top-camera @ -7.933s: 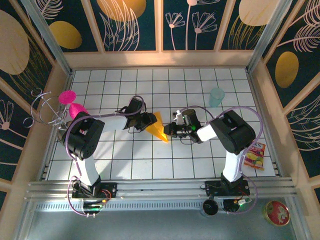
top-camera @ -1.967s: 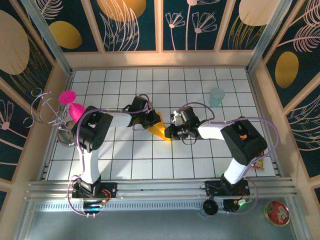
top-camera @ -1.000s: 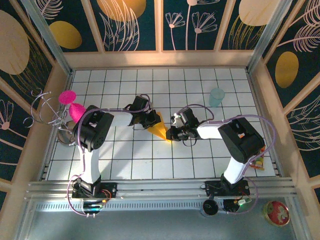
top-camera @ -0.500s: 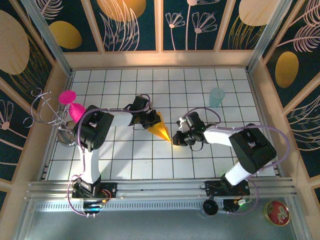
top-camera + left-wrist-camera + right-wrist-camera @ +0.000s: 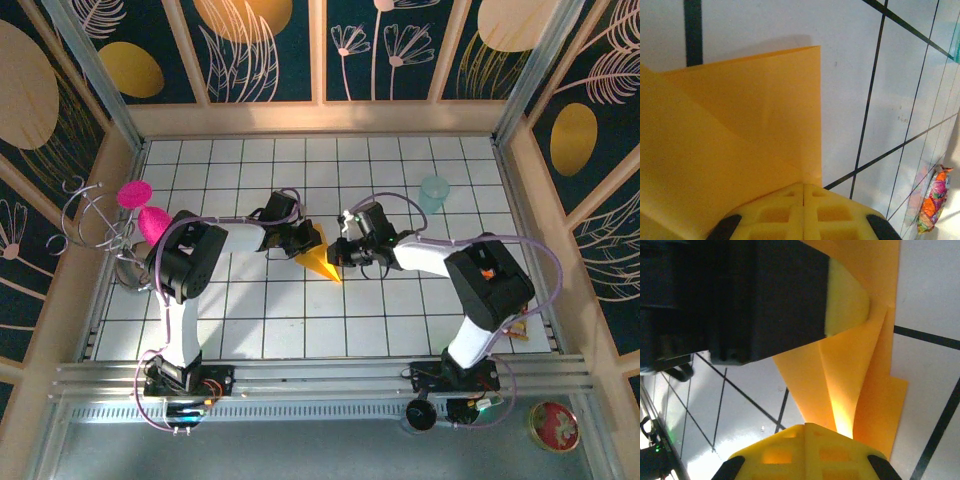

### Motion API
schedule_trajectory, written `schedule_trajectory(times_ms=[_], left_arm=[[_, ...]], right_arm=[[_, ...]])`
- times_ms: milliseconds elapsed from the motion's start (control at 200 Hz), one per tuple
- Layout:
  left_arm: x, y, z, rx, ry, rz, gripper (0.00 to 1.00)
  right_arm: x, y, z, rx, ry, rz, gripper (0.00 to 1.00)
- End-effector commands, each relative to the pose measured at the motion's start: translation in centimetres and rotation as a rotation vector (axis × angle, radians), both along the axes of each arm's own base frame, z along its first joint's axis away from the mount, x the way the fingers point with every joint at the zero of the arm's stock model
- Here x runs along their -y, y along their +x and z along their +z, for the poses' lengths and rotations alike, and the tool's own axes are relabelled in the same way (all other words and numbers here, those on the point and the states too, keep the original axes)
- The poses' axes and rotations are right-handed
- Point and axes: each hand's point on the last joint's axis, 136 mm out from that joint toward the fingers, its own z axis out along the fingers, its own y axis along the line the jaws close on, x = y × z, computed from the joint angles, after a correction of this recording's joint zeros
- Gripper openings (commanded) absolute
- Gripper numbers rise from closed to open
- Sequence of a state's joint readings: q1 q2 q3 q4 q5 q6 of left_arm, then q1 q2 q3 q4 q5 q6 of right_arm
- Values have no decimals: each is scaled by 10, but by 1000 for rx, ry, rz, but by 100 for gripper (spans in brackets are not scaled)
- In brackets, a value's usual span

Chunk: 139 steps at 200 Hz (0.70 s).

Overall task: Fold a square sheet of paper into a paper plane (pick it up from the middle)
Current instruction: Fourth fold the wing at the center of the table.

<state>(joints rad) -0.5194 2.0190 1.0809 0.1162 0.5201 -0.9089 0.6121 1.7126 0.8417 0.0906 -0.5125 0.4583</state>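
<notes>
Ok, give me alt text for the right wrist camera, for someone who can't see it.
Folded, creased orange-yellow paper on a white gridded table. The right gripper, jaws closed, sits at its lower edge, while the left gripper, black with a yellow pad, reaches over it from the upper left.

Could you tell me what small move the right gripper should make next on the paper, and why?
Probably slide the shut right gripper along the paper, flattening its raised fold into a crease. That fold stands up from the table right at that gripper, while the shut left gripper rests on the paper nearby, steadying it.
</notes>
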Motion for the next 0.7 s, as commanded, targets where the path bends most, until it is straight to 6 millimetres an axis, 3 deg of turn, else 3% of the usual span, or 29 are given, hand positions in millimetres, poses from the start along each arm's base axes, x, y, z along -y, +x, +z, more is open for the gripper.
schedule_trajectory(times_ms=[0,425,691], left_arm=[[-14,-9,-30,-48,75,14,7],[-10,-4,-22,-32,63,11,7],[-3,5,0,14,25,2,8]], right_arm=[[-9,11,-1,10,7,-19,1],[6,3,-35,-47,-90,-48,0],[12,-1,-47,-67,-127,-54,0]])
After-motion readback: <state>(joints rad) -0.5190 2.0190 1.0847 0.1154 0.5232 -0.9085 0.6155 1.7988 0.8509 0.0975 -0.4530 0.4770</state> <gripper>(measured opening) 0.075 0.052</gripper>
